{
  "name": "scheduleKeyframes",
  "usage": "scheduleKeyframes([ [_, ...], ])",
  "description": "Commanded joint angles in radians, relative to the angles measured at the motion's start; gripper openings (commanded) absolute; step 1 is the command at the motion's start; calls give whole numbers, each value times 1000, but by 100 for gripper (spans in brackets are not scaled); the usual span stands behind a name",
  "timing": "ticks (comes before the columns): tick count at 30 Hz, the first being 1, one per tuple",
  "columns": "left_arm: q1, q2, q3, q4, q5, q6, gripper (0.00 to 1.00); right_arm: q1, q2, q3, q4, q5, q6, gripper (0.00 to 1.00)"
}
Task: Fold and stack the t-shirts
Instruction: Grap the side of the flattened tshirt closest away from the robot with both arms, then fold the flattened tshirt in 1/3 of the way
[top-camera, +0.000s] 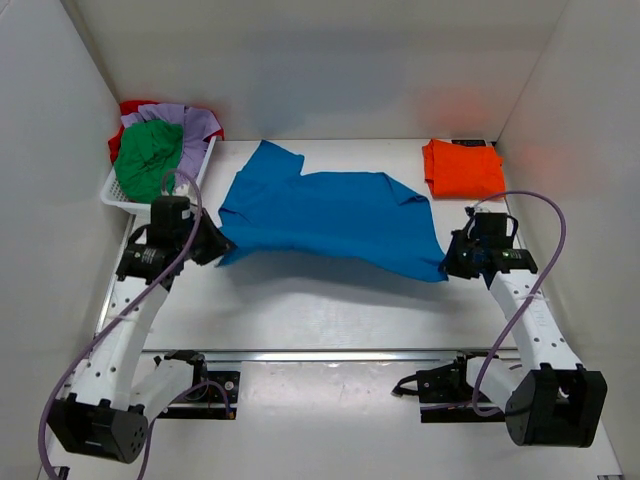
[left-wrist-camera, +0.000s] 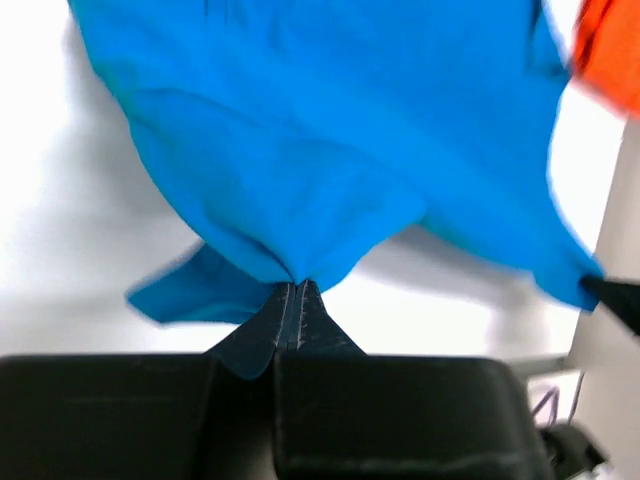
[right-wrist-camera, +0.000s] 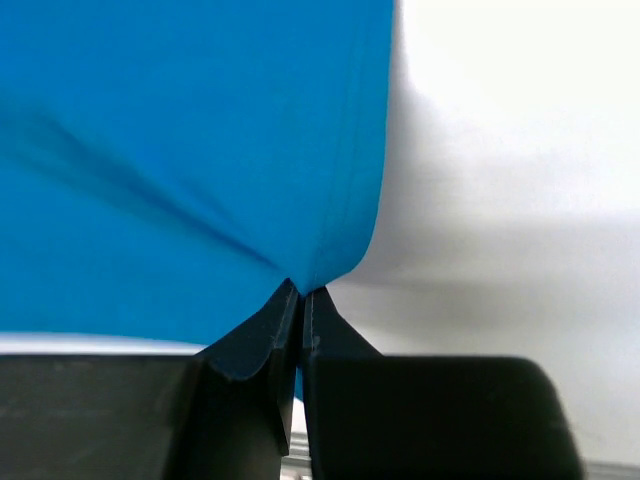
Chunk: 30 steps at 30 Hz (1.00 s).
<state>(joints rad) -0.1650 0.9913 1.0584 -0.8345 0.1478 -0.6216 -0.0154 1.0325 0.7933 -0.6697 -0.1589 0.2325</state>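
Note:
A bright blue t-shirt (top-camera: 330, 215) hangs stretched above the table between both grippers. My left gripper (top-camera: 222, 250) is shut on its left edge; the left wrist view shows the pinch (left-wrist-camera: 293, 287) and the blue cloth (left-wrist-camera: 300, 130). My right gripper (top-camera: 450, 265) is shut on its right corner; the right wrist view shows that pinch (right-wrist-camera: 302, 292) and the cloth (right-wrist-camera: 190, 150). A folded orange t-shirt (top-camera: 462, 168) lies at the back right. Green (top-camera: 150, 158), lavender (top-camera: 190, 125) and red (top-camera: 132, 110) t-shirts are heaped in the basket.
A white slatted basket (top-camera: 118, 192) stands at the back left against the wall. White walls close in the left, back and right sides. A metal rail (top-camera: 320, 354) runs across the near edge between the arm bases.

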Motion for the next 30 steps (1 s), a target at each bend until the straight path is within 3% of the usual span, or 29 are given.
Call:
scheduleKeyframes([
  [1,6,-31,-148,-75,79,25,0,-18,-8,-34,-97,-4,-9,0],
  [10,22,-117,-241,-116,119,66,0,29,-34,18,-205,1,22,0],
  [16,38,-66,-253,-63,130,71,0,26,49,23,-212,-25,-1,0],
  [23,64,127,-167,23,147,94,0,-27,173,59,-174,-50,-38,0],
  [30,91,366,-6,63,170,112,0,-60,392,254,-162,-73,-70,0],
])
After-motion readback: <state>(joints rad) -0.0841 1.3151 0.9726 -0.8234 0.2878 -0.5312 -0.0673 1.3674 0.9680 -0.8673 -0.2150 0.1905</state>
